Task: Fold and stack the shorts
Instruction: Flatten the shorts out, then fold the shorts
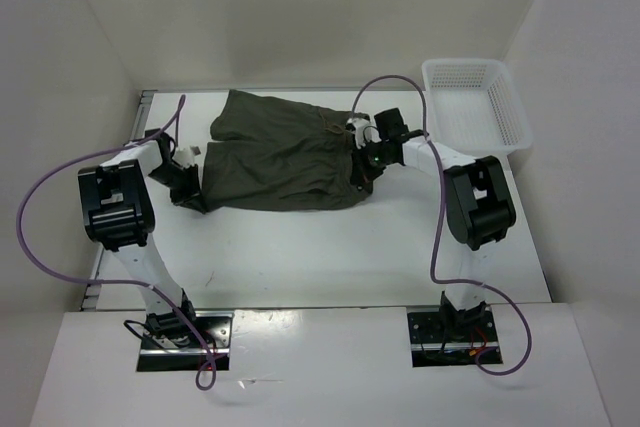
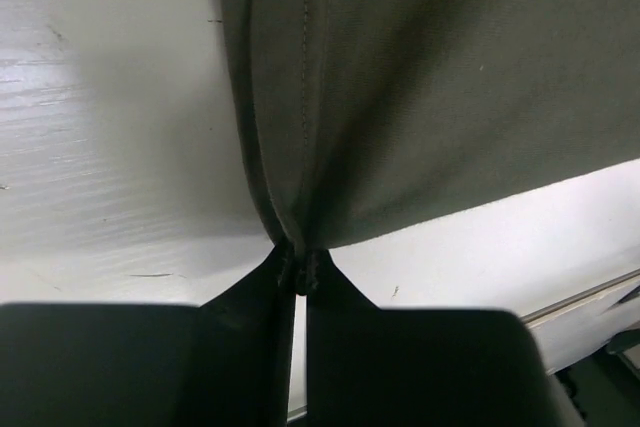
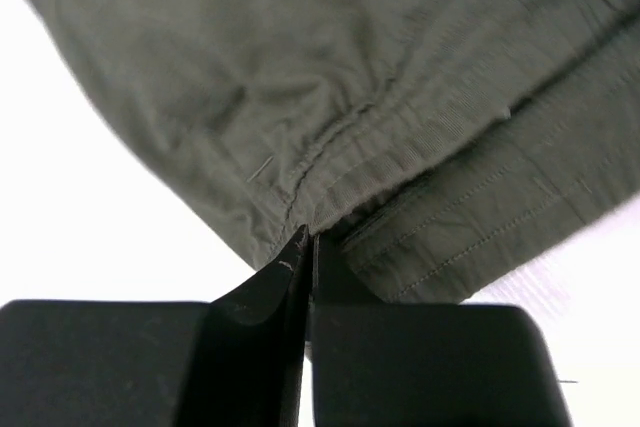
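Note:
The dark olive-green shorts [image 1: 280, 152] lie on the white table, waistband to the right, legs to the left. My left gripper [image 1: 194, 197] is shut on the hem corner of the near leg [image 2: 300, 97]. My right gripper [image 1: 362, 175] is shut on the near end of the waistband [image 3: 400, 157]. In both wrist views the fabric hangs pinched between the fingertips, and the near edge of the shorts looks lifted between the two grippers.
A white mesh basket [image 1: 476, 102] stands at the back right corner of the table. White walls enclose the table on the left, back and right. Purple cables loop from both arms.

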Controlling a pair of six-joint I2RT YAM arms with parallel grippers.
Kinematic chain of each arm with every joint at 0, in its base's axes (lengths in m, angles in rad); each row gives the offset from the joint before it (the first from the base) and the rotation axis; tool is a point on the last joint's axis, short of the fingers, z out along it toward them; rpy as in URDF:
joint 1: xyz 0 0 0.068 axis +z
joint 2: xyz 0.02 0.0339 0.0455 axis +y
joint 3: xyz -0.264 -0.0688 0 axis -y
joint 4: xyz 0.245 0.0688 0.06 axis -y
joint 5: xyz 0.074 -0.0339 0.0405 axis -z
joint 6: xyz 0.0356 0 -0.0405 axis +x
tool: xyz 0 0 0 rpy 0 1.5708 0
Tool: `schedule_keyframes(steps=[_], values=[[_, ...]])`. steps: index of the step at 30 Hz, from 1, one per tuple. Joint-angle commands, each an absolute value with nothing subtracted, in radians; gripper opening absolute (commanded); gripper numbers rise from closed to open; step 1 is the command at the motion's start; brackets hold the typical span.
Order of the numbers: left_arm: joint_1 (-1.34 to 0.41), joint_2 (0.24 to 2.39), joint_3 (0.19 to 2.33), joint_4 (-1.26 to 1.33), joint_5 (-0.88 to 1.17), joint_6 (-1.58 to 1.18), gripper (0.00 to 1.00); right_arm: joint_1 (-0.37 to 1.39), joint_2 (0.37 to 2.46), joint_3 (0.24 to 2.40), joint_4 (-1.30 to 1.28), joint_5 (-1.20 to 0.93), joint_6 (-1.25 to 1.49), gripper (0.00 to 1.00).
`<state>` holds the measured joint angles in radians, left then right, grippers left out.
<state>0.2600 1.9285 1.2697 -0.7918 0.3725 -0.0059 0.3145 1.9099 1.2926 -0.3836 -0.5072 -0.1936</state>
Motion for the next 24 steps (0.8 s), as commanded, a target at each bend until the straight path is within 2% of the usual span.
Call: schedule_keyframes(steps=[1, 5, 10, 16, 24], values=[[0.259, 1.915, 1.298, -0.788, 0.388, 0.000, 0.01, 0.327, 1.862, 1.377, -0.521, -0.635, -0.438, 0.01], [0.259, 1.826, 1.307, -0.788, 0.302, 0.000, 0.00, 0.307, 1.714, 1.333, -0.744, -0.719, -0.671, 0.01], [0.259, 1.752, 1.296, -0.818, 0.172, 0.000, 0.00, 0.345, 1.542, 1.111, -0.770, -0.628, -0.934, 0.01], [0.249, 1.743, 1.243, -0.837, 0.129, 0.000, 0.00, 0.483, 1.543, 0.994, -0.770, -0.571, -0.971, 0.01], [0.222, 1.687, 1.197, -0.883, 0.107, 0.000, 0.00, 0.515, 1.517, 0.983, -0.831, -0.571, -0.969, 0.01]])
